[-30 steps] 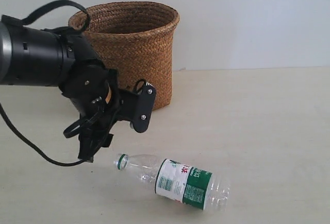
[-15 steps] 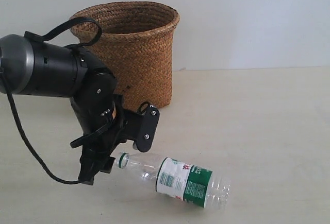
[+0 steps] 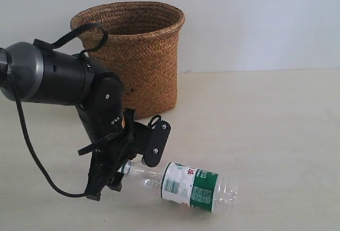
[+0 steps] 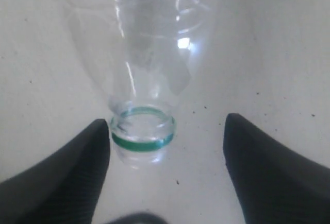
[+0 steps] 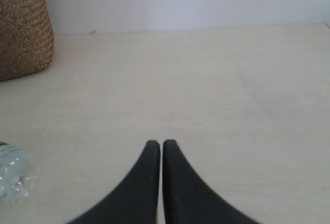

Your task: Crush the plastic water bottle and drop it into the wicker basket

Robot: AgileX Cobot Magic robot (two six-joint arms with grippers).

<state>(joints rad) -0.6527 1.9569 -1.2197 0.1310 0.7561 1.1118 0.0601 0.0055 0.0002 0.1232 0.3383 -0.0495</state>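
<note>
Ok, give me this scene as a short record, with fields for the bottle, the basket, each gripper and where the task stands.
Bottle: plastic water bottle lying on its side on the table, full shape, not crushed
Basket: wicker basket upright behind the bottle, apart from it
Left gripper: left gripper open, fingers either side of the bottle's neck, not clamped
Right gripper: right gripper shut, holding nothing
Task stage: bottle not yet gripped or crushed, not in the basket
</note>
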